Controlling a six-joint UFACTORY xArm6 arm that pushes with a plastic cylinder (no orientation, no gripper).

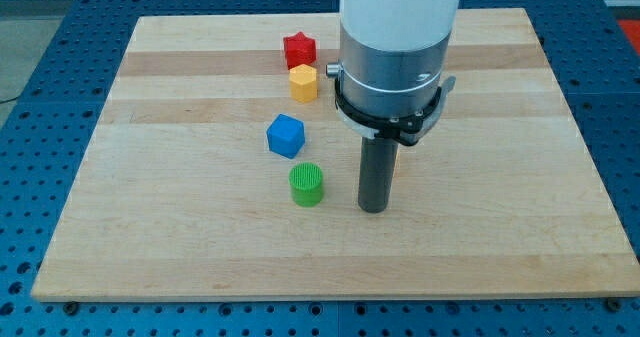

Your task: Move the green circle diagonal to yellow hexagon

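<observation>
Nearest the camera runs the front edge of the wooden board (pixel 330 267), a pale plank top with lengthwise grain bands in lighter and warmer tones. It rests on a blue perforated table (pixel 40 67) whose regular holes show on every side of the board. At the view's upper corners grey floor shows beside the table. No brand, label or writing can be read anywhere.

At the board's centre stands the green circle (pixel 307 184), a short upright cylinder with fine ridges across its flat top and a bright, even green colour. Just beside it, at about 3 o'clock, my tip (pixel 373 209) meets the wood; a narrow gap of bare board separates the two, so they are near but not touching. The dark rod (pixel 377 172) rises straight into a grey metal collar and a wide white arm body (pixel 398 17). It carries no fingers, so nothing is spread, pressed or pinched.

From the green circle, the blue cube (pixel 285 135) sits near at about 11 o'clock. The yellow hexagon (pixel 303 82) lies farther off at 12 o'clock, and the red star (pixel 299 49) is just beside the hexagon, again at 12 o'clock, apparently touching it.
</observation>
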